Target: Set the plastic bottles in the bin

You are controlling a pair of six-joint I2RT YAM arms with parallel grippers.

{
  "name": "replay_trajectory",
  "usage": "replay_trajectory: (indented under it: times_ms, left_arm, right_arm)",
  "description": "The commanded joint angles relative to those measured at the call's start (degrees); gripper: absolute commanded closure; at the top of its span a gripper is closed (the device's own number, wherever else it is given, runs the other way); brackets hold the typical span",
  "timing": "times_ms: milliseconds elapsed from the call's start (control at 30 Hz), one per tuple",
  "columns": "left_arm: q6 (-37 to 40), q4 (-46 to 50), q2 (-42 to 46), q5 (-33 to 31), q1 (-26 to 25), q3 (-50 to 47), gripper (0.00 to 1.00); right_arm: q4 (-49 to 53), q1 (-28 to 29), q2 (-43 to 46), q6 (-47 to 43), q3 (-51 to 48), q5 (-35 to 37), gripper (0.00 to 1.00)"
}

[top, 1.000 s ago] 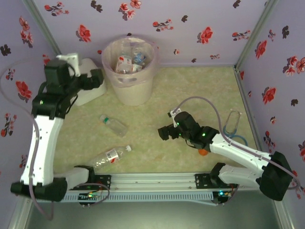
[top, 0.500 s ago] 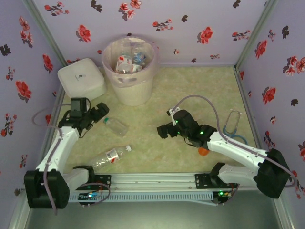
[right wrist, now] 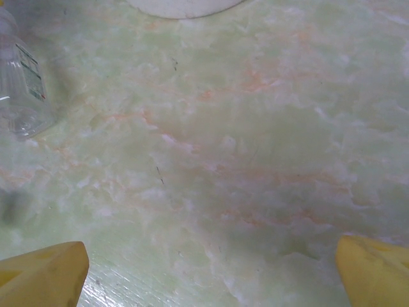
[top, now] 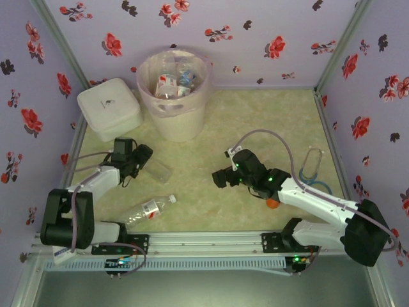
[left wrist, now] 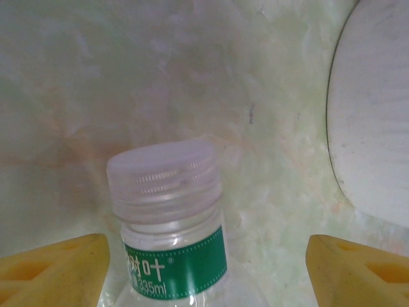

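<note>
Left jaws dropped around bottle (left wrist: 171, 259), cap (left wrist: 164, 174) between them, apparently not touching

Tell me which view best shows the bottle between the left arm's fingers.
Left wrist: the bottle sits close up, white cap and green label sharp, between the fingers. Top external shows the bottle small, partly hidden by the left arm. Right wrist shows a clear bottle end at its edge; which bottle, I cannot tell.

You have soft, even light with weak shadows; wrist views look hazy and washed-out, yet the bottle (left wrist: 167, 217) stays sharp.
</note>
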State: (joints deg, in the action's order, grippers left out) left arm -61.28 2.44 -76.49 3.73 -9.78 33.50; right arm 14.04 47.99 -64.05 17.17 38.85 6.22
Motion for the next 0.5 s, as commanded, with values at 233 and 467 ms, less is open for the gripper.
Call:
replay_trajectory:
  times_ms: [233, 467]
  left_arm:
    - [-4.99, -7.15, -3.84, -3.24, -0.41, -1.92, 0.34]
    - [-4.52, -5.79, -1.39, -3.62, -0.41, -1.49, 0.49]
  right_arm:
    - [1.77, -0.33, 0.6, 1.11, -0.8, 2.04, 0.0]
    - [1.27, -0.34, -0.19, 1.11, -0.73, 1.87, 0.0]
